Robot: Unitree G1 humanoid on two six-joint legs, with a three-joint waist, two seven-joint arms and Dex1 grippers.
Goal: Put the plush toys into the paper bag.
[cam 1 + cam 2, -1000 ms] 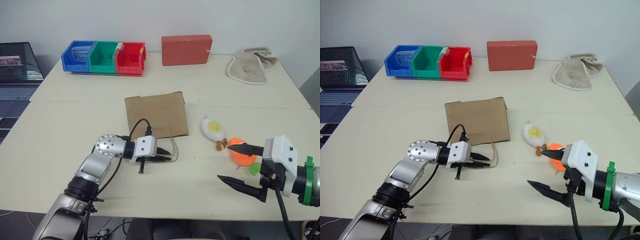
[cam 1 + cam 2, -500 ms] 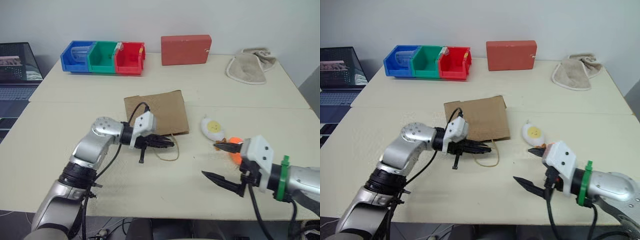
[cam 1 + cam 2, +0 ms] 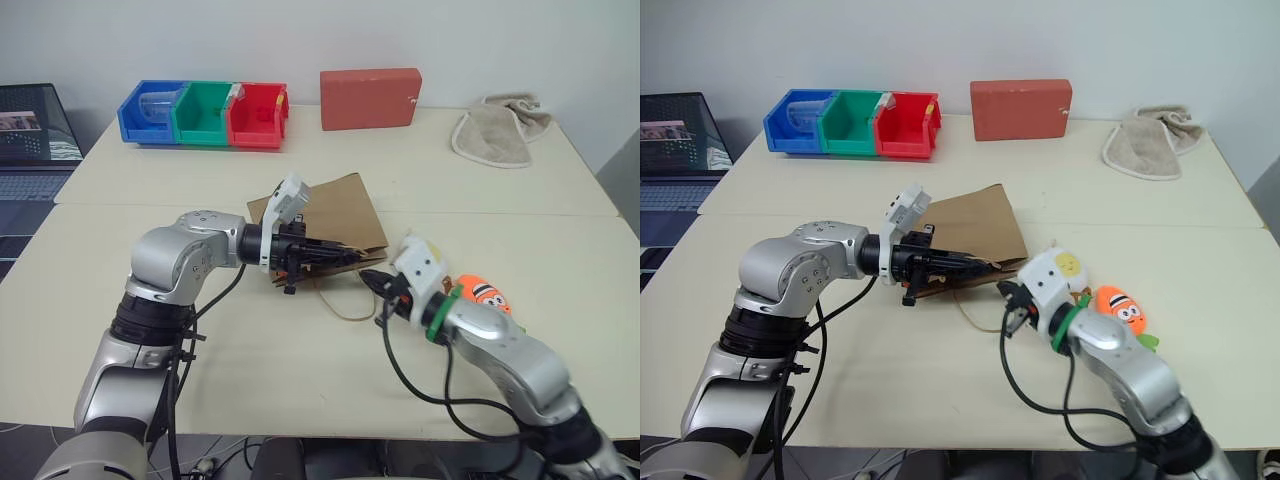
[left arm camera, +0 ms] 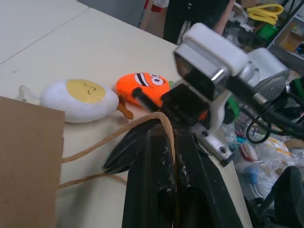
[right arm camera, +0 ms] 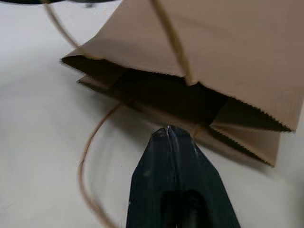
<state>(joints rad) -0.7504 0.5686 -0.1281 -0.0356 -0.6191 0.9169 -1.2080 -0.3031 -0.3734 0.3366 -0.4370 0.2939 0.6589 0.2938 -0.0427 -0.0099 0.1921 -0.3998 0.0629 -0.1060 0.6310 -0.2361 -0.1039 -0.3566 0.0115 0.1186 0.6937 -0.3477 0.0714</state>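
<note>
I take the paper bag (image 3: pixel 975 235) as my landmark and work outward from my own side of the tabletop (image 3: pixel 890 380).

Nearest me, my right claw (image 5: pixel 168 135) sits just in front of the bag's mouth, its two black fingers pressed together. From its wrist camera I judge it is pinching the lower handle or the lower lip there, but the tips hide the contact, so I cannot be sure. The bag's dark opening lies straight ahead of that claw, and a loose loop of twine (image 3: pixel 975 318) trails on the tabletop in front of the mouth.

My left claw (image 3: pixel 958 264) reaches in from the bag's left side, clamped on the upper twine handle (image 4: pixel 142 124) and lifting the top layer, so the mouth gapes toward me and slightly to the right.

The two toys lie on the tabletop to the right of the bag's mouth: the egg (image 4: pixel 78 99) closer to the bag, the carrot (image 3: pixel 482 294) just beyond it on the side away from the bag, the two touching or nearly so. Neither is in the bag yet.

What matters next, as I judge it: the toys sit right of the opening, clearly nearer my right arm, while the left is busy holding the bag.
</note>
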